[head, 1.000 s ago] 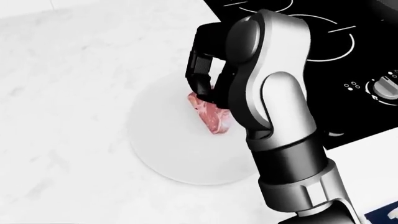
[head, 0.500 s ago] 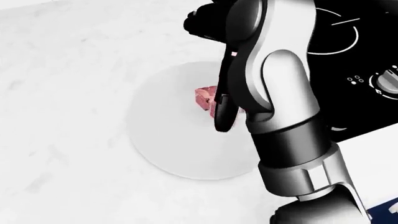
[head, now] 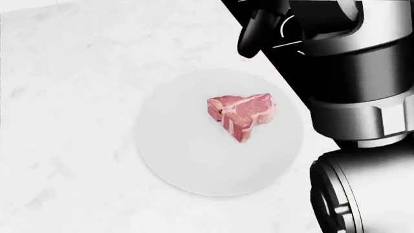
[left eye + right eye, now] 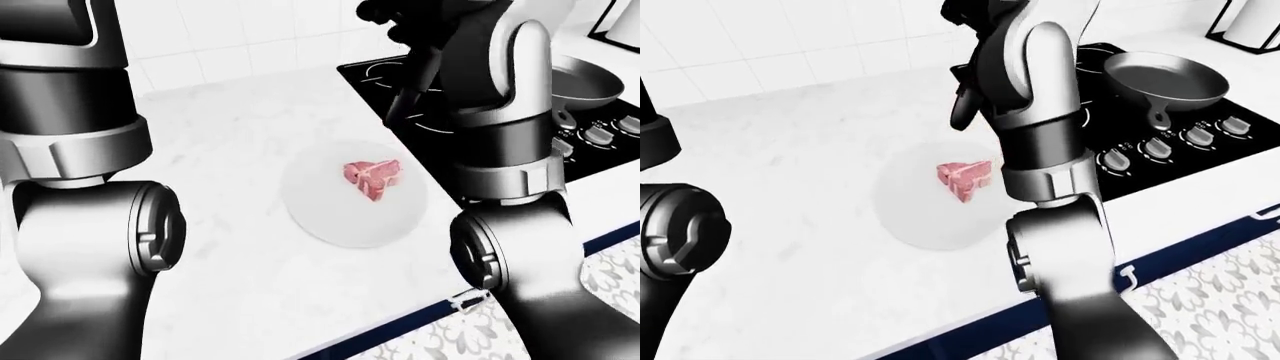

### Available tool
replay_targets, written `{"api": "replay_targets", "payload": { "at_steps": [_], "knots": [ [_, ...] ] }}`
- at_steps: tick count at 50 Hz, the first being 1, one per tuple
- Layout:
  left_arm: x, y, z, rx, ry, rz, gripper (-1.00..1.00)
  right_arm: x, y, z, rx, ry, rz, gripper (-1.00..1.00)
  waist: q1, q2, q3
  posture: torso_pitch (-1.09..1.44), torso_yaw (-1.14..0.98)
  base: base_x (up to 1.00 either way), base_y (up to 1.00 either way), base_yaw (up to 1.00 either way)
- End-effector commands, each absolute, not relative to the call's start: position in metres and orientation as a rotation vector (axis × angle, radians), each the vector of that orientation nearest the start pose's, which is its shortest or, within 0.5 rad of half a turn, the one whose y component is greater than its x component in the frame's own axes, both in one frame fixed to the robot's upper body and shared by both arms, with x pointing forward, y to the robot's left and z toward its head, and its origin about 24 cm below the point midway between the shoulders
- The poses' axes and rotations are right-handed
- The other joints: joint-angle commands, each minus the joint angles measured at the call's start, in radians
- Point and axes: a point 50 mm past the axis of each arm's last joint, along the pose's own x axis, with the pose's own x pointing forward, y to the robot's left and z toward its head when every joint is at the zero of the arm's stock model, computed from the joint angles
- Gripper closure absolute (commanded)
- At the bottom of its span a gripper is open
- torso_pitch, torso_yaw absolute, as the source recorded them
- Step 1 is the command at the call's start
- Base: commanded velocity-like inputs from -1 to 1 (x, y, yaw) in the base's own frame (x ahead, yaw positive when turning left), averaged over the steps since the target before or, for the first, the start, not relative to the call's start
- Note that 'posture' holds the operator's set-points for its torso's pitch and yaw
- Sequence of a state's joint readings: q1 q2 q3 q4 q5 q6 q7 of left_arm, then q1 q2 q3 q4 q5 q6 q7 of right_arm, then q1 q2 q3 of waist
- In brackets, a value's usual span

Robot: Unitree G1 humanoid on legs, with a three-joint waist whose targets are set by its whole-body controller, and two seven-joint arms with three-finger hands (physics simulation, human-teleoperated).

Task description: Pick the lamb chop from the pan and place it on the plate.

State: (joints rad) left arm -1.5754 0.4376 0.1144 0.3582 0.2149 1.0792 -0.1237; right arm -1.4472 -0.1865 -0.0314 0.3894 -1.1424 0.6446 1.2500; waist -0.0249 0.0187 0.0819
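White marbled countertop (image 3: 71, 97) bearing a round white plate (image 3: 174, 160); a raw pink lamb chop (image 3: 242, 114) lies flat on the plate, right of its centre, touched by nothing. Right hand (image 4: 965, 105) raised above the plate's upper edge, fingers loose, empty. Empty grey frying pan (image 4: 1168, 81) sits on the black stove (image 4: 1110, 135). Left hand out of view.

A white marble counter (image 4: 230, 127) meets a white tiled wall (image 4: 790, 37); patterned floor (image 4: 1240, 300) lies below.

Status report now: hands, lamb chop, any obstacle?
Right hand raised above stove, holding nothing. Left hand not visible. Lamb chop lying on plate. Pan empty. No obstacle seen.
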Motion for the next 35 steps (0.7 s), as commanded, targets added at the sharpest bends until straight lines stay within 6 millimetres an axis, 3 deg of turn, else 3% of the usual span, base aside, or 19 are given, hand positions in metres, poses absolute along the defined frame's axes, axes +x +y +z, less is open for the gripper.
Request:
{"api": "replay_targets", "payload": {
  "at_steps": [1, 19, 35],
  "knots": [
    [0.331, 0.180, 0.440, 0.270, -0.254, 0.231, -1.00, 0.345, -0.104, 0.389, -1.027, 0.056, 0.331, -1.00, 0.000, 0.002, -0.038, 0.00, 0.00, 0.00, 0.00, 0.00],
    [0.333, 0.184, 0.438, 0.267, -0.250, 0.235, -1.00, 0.356, -0.146, 0.408, -0.839, -0.025, 0.195, -1.00, 0.007, -0.005, -0.033, 0.00, 0.00, 0.00, 0.00, 0.00],
    [0.335, 0.184, 0.435, 0.269, -0.246, 0.236, -1.00, 0.356, -0.168, 0.422, -0.703, -0.116, 0.097, -1.00, 0.013, -0.012, -0.035, 0.00, 0.00, 0.00, 0.00, 0.00]
  ]
}}
